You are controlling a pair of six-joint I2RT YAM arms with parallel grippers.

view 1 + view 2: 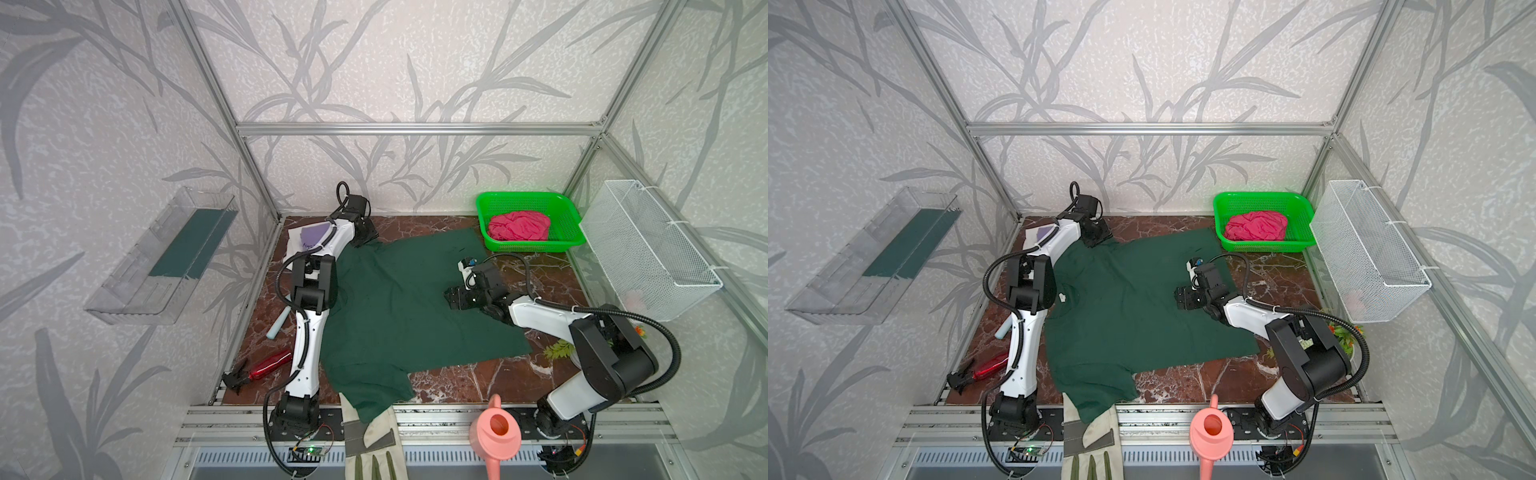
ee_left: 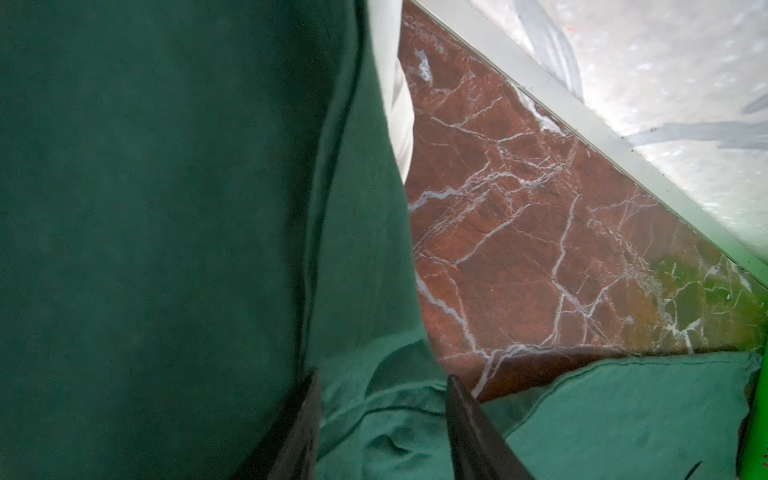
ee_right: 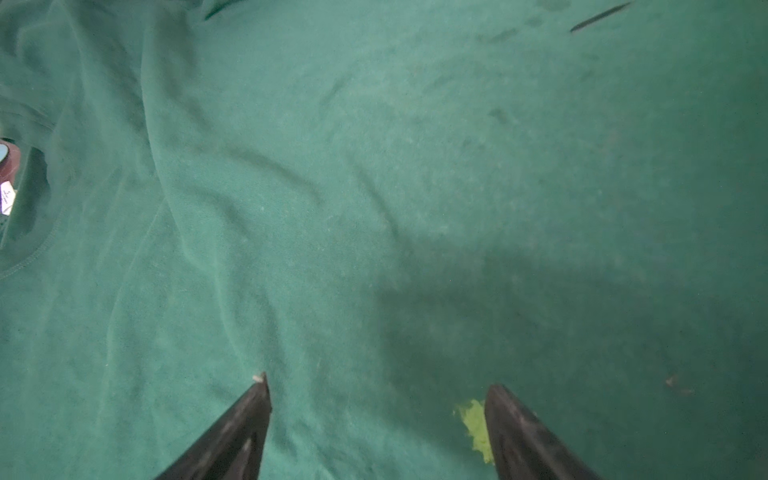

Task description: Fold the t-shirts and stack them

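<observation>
Your dark green t-shirt [image 1: 415,307] lies spread flat on the tabletop [image 1: 478,382], its long axis running from side to side: neck opening toward your left arm, hem toward your right arm, one sleeve drooping over the front edge. Your right tool [image 3: 378,395] is over the shirt's body with its jaws wide and nothing between them. Your left tool [image 2: 384,386] sits at the far sleeve, jaws partly parted with green cloth bunched between them; whether it is pinched you cannot tell. Beyond your right tool the pink-red t-shirt [image 1: 517,226] is crumpled in a green basket [image 1: 523,195]. Just beside your left tool, under that arm, the lilac t-shirt [image 1: 313,233] rests on the white t-shirt [image 1: 292,243]; its dark print is too small to read. A white neck tag [image 3: 6,199] lies to the left of your right tool, its print unreadable. A yellow-green speck [image 3: 473,424] shows just beside one fingertip of that tool.
</observation>
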